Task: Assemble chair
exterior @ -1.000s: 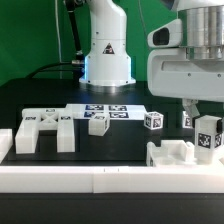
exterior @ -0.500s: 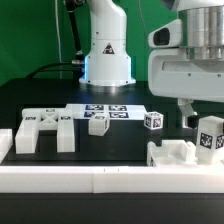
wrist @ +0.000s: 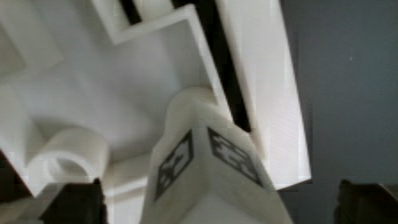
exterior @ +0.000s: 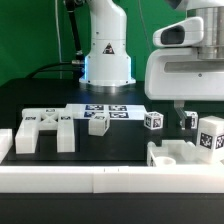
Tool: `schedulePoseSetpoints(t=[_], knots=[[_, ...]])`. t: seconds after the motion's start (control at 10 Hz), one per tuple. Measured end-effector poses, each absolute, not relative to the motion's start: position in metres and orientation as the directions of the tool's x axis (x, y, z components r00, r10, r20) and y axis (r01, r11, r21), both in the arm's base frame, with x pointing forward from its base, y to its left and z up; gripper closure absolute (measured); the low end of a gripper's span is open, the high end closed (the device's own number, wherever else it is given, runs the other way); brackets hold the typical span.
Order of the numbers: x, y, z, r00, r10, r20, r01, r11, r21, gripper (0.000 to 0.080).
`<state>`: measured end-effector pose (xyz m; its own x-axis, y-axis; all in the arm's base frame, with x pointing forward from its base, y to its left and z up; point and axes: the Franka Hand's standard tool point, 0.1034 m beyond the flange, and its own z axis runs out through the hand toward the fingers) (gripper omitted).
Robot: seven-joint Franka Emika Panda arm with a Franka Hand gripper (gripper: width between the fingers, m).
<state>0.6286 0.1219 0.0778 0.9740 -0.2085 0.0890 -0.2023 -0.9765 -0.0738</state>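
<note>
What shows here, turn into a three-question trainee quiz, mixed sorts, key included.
1. True or false: the gripper is shut on the tagged block.
2. The marker board is: A) lying flat on the table; B) propped upright; C) between the jaws.
3. Fill in: the tagged block stands toward the exterior view's ____ edge.
Key: 1 false, the jaws stand open around its top; 2 A; 3 right.
</note>
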Motion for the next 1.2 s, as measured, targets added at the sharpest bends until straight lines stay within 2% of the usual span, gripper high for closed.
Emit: schedulePoseSetpoints(t=[0.2, 0.6, 0.7, 0.8, 0.9, 1.0, 1.2], knots=[[0.6298, 0.1212, 0.0786, 0.994, 0.013, 0.106, 0.016, -0.999, -0.031, 0.0150], [0.6310, 0.1200, 0.0792, 0.951, 0.288, 0.112, 0.288, -0.957, 0.015, 0.0150], [0.6312, 0.1190, 0.0792, 0.944, 0.310, 0.112, 0.310, -0.951, 0.018, 0.0238], [0.6312, 0.1191, 0.0791, 0.948, 0.299, 0.112, 0.299, -0.954, 0.016, 0.0373], [0.6312, 0.1188, 0.0791, 0.948, 0.298, 0.112, 0.298, -0.954, 0.016, 0.0373], [0.6313, 0.1188, 0.0792, 0.950, 0.291, 0.112, 0.291, -0.957, 0.015, 0.0510], [0.6313, 0.1188, 0.0792, 0.960, 0.255, 0.113, 0.255, -0.967, 0.011, 0.0509]])
